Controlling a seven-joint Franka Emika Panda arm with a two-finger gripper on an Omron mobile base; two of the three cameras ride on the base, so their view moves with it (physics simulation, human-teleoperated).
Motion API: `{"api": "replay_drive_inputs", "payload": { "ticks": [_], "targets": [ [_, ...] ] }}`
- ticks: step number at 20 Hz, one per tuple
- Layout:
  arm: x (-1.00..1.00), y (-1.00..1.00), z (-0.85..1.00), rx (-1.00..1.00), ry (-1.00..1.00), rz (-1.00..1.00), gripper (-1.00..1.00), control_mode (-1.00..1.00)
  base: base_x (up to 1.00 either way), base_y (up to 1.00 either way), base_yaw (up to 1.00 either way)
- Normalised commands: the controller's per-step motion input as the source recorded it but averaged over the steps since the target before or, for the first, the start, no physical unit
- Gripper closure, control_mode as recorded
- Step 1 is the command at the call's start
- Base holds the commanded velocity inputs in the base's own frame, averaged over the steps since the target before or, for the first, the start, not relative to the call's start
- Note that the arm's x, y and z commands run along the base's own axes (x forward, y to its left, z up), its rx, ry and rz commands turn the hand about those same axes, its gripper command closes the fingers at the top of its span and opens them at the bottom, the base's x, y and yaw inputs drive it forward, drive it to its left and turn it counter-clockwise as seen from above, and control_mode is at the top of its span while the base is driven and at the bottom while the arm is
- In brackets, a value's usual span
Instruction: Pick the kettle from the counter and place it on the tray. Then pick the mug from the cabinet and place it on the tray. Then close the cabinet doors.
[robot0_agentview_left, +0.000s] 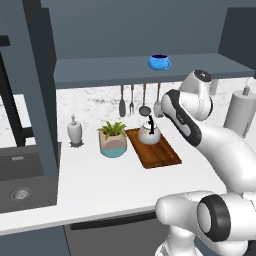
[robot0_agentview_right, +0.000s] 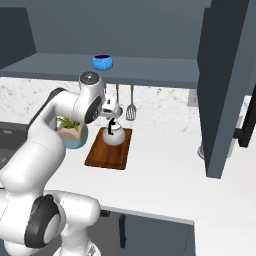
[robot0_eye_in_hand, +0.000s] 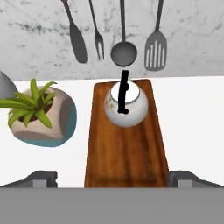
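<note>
- Dark-brown wood forms the tray (robot0_eye_in_hand: 127, 153), which is laid on the white counter (robot0_agentview_left: 100, 175) towards its back edge, near the wall.
- White and round, the kettle (robot0_eye_in_hand: 126, 103) is seated upright on the tray's far end, its black handle arched over the lid.
- Bright blue, the mug (robot0_agentview_left: 159, 62) is kept on the cabinet (robot0_agentview_right: 150, 67) shelf above the counter, well apart from the tray.
- One of the cabinet doors (robot0_agentview_right: 225, 85) is seen swung open at the right.
- A potted plant (robot0_eye_in_hand: 39, 113) is placed just beside the tray's left edge.
- Utensils (robot0_eye_in_hand: 122, 39) are hung on the wall behind the tray.
- The gripper (robot0_eye_in_hand: 113, 179) is held wide above the tray's near end, with nothing grasped.
</note>
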Motion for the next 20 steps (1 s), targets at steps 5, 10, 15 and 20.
{"api": "replay_drive_inputs", "payload": {
  "ticks": [5,10,15,20],
  "targets": [
    [-0.09,0.00,0.61,0.00,-0.12,0.00,-1.00,-1.00,0.00,0.00,0.00],
    [-0.03,0.00,0.61,0.00,-0.04,0.03,-1.00,-1.00,0.00,0.00,0.00],
    [0.00,0.00,0.48,0.00,-0.08,0.06,-1.00,-1.00,0.00,0.00,0.00],
    [0.03,-0.03,0.45,0.00,-0.05,0.06,-1.00,-1.00,0.00,0.00,0.00]
  ]
}}
